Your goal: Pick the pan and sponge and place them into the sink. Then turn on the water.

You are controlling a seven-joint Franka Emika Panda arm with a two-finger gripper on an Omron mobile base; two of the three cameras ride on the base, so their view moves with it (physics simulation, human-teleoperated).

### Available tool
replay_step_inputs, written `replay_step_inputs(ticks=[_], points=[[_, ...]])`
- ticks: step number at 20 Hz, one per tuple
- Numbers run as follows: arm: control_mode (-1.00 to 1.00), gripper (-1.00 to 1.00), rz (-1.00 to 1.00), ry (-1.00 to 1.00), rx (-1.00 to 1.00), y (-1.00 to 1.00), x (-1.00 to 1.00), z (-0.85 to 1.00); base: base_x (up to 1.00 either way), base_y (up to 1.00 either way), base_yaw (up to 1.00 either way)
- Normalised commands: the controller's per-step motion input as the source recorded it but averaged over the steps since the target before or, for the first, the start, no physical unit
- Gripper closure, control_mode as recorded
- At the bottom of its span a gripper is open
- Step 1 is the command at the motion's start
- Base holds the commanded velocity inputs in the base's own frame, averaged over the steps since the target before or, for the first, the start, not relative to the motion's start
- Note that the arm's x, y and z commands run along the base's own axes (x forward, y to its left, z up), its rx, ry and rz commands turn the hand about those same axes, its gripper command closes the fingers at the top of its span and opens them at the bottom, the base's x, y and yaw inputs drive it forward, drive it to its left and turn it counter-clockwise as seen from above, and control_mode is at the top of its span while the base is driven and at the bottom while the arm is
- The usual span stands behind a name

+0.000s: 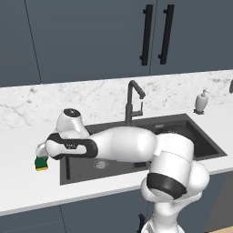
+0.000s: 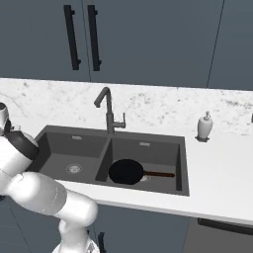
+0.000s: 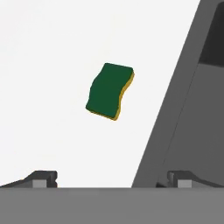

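Hovering with fingers apart, the hand (image 1: 42,154) hangs over the sponge (image 1: 41,163) on the worktop (image 1: 22,182) beside the sink's (image 1: 73,177) left edge; the pan (image 2: 126,172) lies in the right basin.

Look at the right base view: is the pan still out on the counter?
No. The pan lies inside the sink's right basin, with its handle pointing right.

Dark blue cabinets (image 1: 91,36) with black handles (image 1: 146,34) hang above a white marble counter (image 1: 27,132).

A white soap dispenser (image 2: 205,126) stands on the marble counter (image 2: 222,168), seemingly below dark cabinets (image 2: 148,39).
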Motion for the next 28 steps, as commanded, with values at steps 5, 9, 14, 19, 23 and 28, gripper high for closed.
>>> replay_step_inputs(ticks=[5,9,14,19,23,28], points=[[-1.0,-1.0,-0.06,0.04,-0.06,0.25,0.04,-0.29,0.0,0.0,0.0],[-1.0,-1.0,-0.1,0.02,-0.06,0.24,0.08,-0.14,0.0,0.0,0.0],[-1.0,-1.0,-0.12,0.03,-0.03,0.21,0.11,-0.01,0.0,0.0,0.0],[-1.0,-1.0,-0.1,0.02,-0.02,0.17,0.15,-0.11,0.0,0.0,0.0],[-1.0,-1.0,-0.08,0.0,-0.03,0.1,0.19,-0.18,0.0,0.0,0.0],[-1.0,-1.0,-0.08,0.03,-0.01,0.13,0.3,-0.12,0.0,0.0,0.0]])
